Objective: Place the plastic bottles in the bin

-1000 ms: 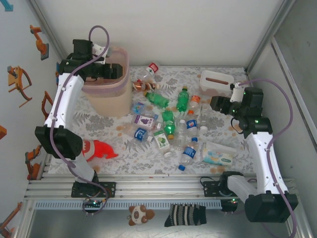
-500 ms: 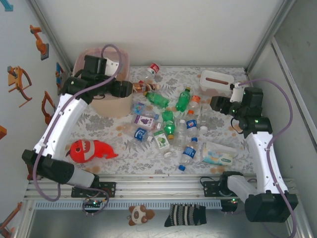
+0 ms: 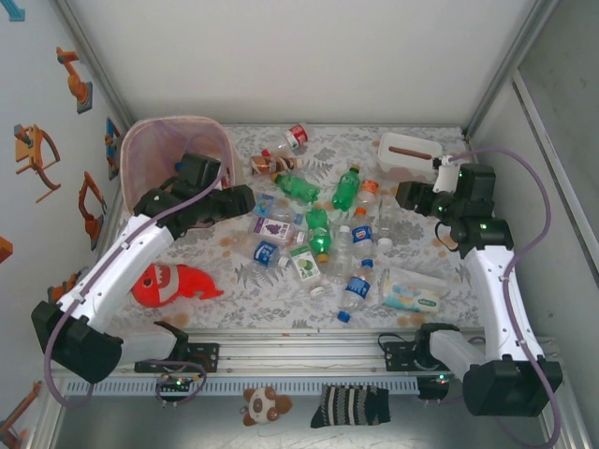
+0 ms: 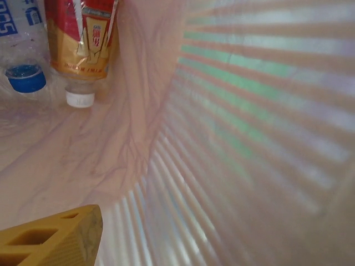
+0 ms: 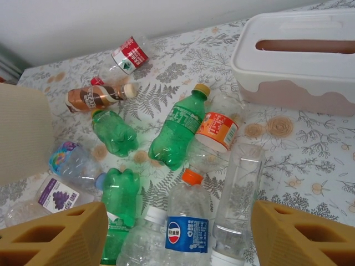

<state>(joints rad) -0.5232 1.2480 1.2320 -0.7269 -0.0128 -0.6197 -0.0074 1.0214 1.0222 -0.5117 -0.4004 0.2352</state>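
Right wrist view: my right gripper (image 5: 177, 238) has its two yellow fingers spread wide with nothing between them. It hovers over the plastic bottles (image 5: 176, 131) scattered on the patterned table (image 5: 299, 166).

Top view: my right arm rises from its base, elbow bent, forearm pointing left at the heap. My left gripper (image 3: 236, 200) sits at the right side of the bin (image 3: 140, 131), the arm stretched diagonally from the near-left base.

Left wrist view: one yellow finger (image 4: 52, 235) shows at lower left, with pink bin lining ahead and two bottles inside. This hand is partly open.
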